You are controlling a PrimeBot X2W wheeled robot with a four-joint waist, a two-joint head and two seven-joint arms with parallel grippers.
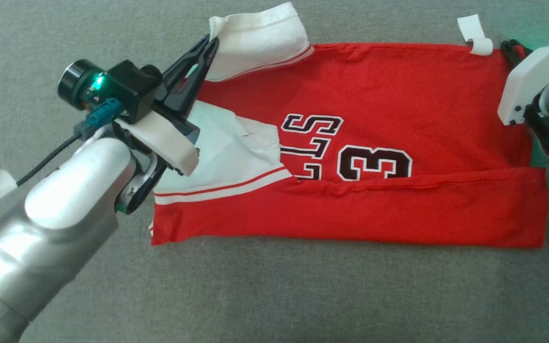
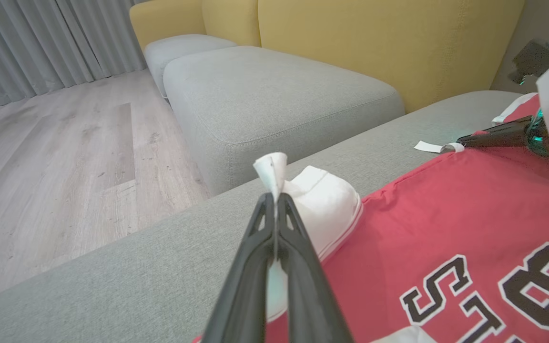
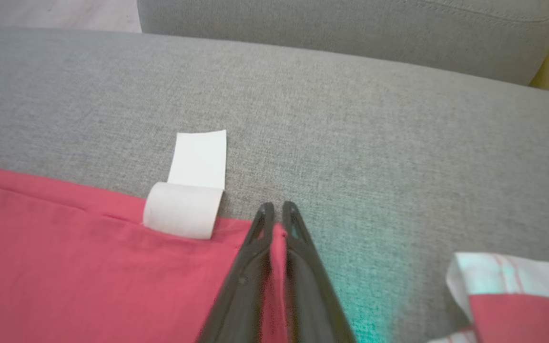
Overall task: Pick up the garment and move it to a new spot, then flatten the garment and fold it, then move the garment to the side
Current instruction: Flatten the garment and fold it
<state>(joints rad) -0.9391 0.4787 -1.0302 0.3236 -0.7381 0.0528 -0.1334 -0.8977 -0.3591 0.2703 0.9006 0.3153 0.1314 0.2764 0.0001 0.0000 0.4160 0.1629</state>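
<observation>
Head cam overhead; wrist cams low, near jersey.

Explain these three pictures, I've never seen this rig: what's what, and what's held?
A two-armed robot. The wide picture is from its head, looking down; the other two are from its wrists, each looking along that arm's gripper. A red fabric jersey with black lettering lies on a grey woven sofa cushion. The left gripper is shut on its white sleeve; the right gripper is shut on a red corner, beside a white curled tag.
</observation>
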